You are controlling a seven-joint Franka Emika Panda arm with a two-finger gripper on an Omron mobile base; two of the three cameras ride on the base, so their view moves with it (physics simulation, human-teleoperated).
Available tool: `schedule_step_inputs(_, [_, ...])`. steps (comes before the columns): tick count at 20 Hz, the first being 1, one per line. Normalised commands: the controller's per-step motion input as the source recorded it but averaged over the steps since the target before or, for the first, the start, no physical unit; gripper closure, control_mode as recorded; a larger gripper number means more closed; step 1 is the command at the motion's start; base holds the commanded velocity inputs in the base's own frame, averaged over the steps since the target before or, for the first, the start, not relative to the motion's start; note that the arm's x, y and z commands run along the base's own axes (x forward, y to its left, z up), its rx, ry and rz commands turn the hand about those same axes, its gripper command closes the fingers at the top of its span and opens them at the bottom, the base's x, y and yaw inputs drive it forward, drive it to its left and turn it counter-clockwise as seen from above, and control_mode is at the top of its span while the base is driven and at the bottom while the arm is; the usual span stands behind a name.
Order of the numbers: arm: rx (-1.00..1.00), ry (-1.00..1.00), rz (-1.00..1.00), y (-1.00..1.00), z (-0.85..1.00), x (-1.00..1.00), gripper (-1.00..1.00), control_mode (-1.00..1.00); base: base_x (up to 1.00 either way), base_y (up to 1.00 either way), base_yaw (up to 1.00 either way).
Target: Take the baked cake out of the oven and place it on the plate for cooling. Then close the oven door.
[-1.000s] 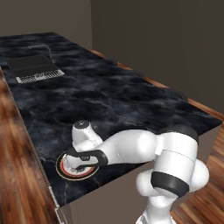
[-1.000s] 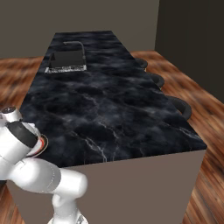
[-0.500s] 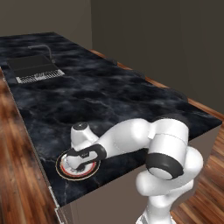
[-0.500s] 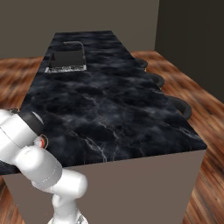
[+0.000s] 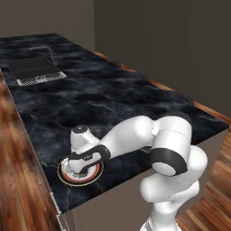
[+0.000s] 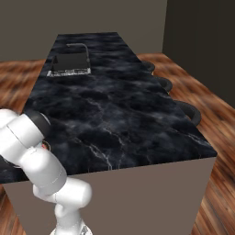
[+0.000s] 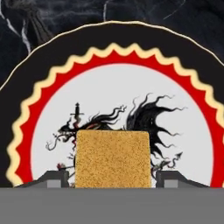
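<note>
The pincer (image 7: 113,181) hangs low over the plate (image 7: 48,65), and the cake (image 7: 113,158) sits between its two dark finger tips (image 7: 54,178), which flank the block on either side. They look open, no longer gripping it, since a gap shows between the cake and each tip, so the block seems to rest on the plate already.

By that, the task seems well past its first half: the cake is out of the oven and has been carried to the plate, right over its middle. What is left, as far as can be judged, is to lift away, go to the oven and close its door.

The cake is a plain squarish block, golden brown and fine-crumbed, with straight edges and no visible damage. Under it the plate shows a white centre with a black dragon-like drawing, a red scalloped ring edged in cream, and a black outer rim.

From the left base view the plate (image 5: 72,178) lies at the near corner of the dark marble desk (image 5: 103,94), close to its edge, with the arm bent down over it. Far down the desk is a sink (image 5: 34,68).
</note>
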Motion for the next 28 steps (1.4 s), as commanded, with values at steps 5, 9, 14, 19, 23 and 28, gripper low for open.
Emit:
schedule_step_inputs(5, [0.00,0.00,0.00,0.00,0.08,0.00,-1.00,-1.00,0.00,0.00,0.00])
schedule_step_inputs(9, [0.00,0.00,-0.01,-0.05,0.36,-0.01,-1.00,-1.00,0.00,0.00,0.00])
schedule_step_inputs(14, [0.00,0.00,-0.10,-0.19,0.39,-0.14,-1.00,-1.00,0.00,0.00,0.00])
schedule_step_inputs(19, [0.00,-0.01,-0.07,-0.31,0.29,-0.26,-1.00,-1.00,0.00,0.00,0.00])
schedule_step_inputs(23, [0.00,-0.01,-0.06,-0.42,0.23,-0.38,-1.00,-1.00,0.00,0.00,0.00])
schedule_step_inputs(28, [0.00,-0.01,-0.09,-0.39,0.14,-0.48,-1.00,-1.00,0.00,0.00,0.00])
